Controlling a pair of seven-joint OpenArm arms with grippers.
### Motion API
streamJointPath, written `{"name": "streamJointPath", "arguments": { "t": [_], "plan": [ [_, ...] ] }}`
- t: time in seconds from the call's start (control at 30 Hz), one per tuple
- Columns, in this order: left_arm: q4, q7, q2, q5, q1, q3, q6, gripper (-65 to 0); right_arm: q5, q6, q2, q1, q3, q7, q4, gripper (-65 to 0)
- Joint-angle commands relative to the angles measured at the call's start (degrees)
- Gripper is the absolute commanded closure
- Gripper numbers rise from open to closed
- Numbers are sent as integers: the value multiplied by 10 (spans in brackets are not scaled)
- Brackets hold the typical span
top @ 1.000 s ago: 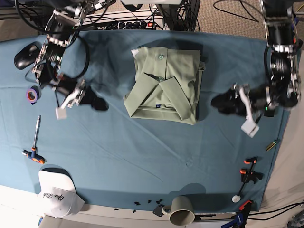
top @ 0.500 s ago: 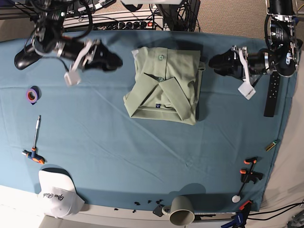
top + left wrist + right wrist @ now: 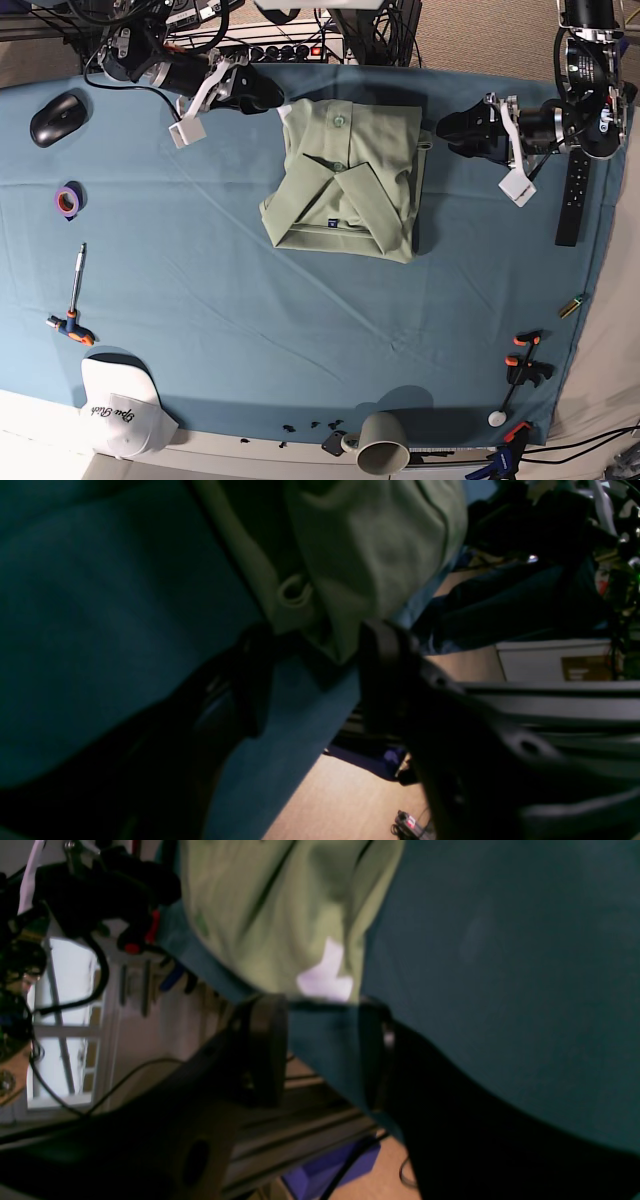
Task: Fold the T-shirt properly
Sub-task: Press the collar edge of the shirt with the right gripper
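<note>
The T-shirt (image 3: 345,180) lies folded into a pale green rectangle on the blue cloth (image 3: 250,300), collar and blue neck label facing up. My right gripper (image 3: 275,100) sits at the shirt's far left corner, jaws open. In the right wrist view the right gripper (image 3: 322,1050) has nothing between its fingers and the T-shirt (image 3: 280,915) edge just beyond the tips. My left gripper (image 3: 445,132) is at the shirt's far right corner, open. In the left wrist view a T-shirt (image 3: 360,555) corner reaches just between the tips of the left gripper (image 3: 315,680).
A black mouse (image 3: 55,115), purple tape roll (image 3: 67,200) and screwdriver (image 3: 75,295) lie at the left. A white cap (image 3: 120,405) and grey mug (image 3: 382,442) sit on the near edge. A remote (image 3: 570,200) and clamps (image 3: 528,370) are at the right.
Both arms swung up from the table's sides toward the shirt's far corners. The right gripper travelled furthest, ending at the far left corner. The shirt has not moved.
</note>
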Motion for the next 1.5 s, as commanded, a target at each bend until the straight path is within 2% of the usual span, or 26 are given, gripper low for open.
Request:
{"name": "streamJointPath", "arguments": {
  "t": [0.0, 0.23, 0.43, 0.6, 0.73, 0.97, 1.07, 1.13, 1.23, 1.47],
  "plan": [
    [9, -9, -9, -18, -3, -4, -5, -283, 16, 1, 2, 8, 1, 9, 10, -242],
    [9, -9, -9, -17, -3, -4, -5, -283, 16, 1, 2, 50, 1, 9, 10, -242],
    [9, -7, -9, -17, -3, -4, -5, -283, 15, 1, 0, 53, -2, 9, 10, -242],
    [9, -7, -9, -17, -3, -4, -5, -283, 10, 1, 0, 53, -57, 9, 9, -242],
    [9, -4, -9, -17, 0, -4, -5, -283, -31, 1, 0, 53, -98, 9, 9, -242],
    [9, -4, -9, -18, 27, -4, -5, -283, -60, 1, 0, 53, -103, 9, 9, -242],
    [9, -5, -9, -18, 34, -4, -5, -283, -126, 1, 0, 53, -103, 15, 9, -242],
    [9, -5, -9, -18, 34, -4, -5, -283, -176, 1, 0, 53, -103, 45, 9, -241],
    [9, -7, -9, -18, 34, -4, -5, -283, -221, -29, 0, 53, -103, 62, 9, -241],
    [9, -7, -9, -17, 34, -4, -5, -283, -216, -49, -5, 48, -103, 60, 10, -241]
  ]
}}
